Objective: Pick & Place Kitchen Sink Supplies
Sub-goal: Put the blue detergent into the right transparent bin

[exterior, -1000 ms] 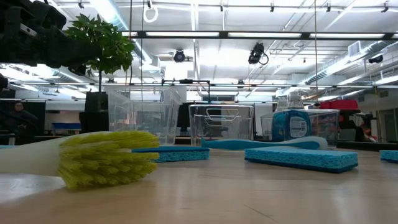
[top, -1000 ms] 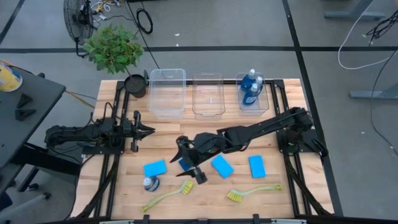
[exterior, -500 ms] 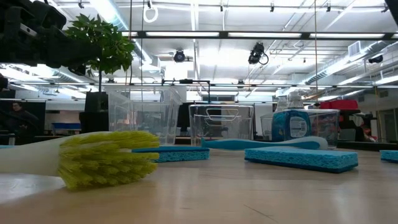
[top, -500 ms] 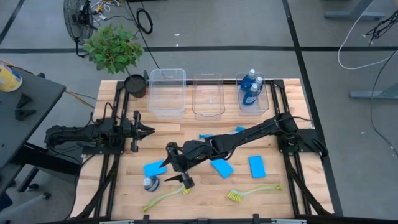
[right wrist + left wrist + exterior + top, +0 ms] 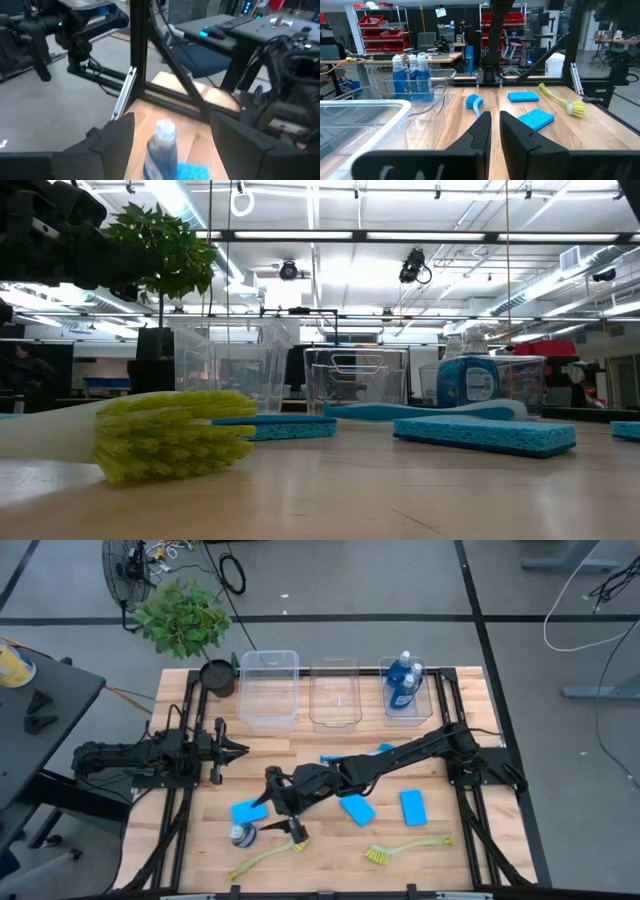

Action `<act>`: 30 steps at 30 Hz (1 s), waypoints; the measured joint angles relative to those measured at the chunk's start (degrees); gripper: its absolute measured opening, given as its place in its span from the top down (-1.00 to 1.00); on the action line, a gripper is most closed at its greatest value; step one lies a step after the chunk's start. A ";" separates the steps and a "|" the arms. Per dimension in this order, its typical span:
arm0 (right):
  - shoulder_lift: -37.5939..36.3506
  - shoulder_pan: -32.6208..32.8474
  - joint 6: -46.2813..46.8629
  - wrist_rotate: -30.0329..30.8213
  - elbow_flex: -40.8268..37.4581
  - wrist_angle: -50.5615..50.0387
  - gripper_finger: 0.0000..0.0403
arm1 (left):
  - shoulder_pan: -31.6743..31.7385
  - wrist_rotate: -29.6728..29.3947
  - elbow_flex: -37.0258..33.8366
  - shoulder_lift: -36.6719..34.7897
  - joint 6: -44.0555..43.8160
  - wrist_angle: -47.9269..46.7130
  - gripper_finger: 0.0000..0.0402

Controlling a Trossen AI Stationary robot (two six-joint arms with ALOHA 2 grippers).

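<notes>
At the counter's near edge lie two yellow-green brushes, and a lone blue bottle stands upright. The right gripper hovers just beside that bottle, fingers spread wide and empty. Farther back, the left gripper rests with fingers nearly together, holding nothing. Three bottles stand in the far right bin.
</notes>
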 joint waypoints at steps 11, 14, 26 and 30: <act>6.06 0.00 0.00 0.30 9.31 -3.15 -0.31 | -0.02 0.00 0.02 0.00 0.00 0.00 0.78; 8.44 0.00 0.00 0.32 12.01 -3.99 -0.31 | -0.02 0.00 0.01 0.00 0.00 0.00 0.78; 13.14 0.02 0.00 -0.71 13.61 -2.65 -0.31 | -0.01 0.17 0.01 0.00 0.00 0.00 0.78; 14.85 0.02 0.00 -2.28 13.61 0.24 -0.31 | 0.00 0.17 0.00 0.00 0.00 0.00 0.78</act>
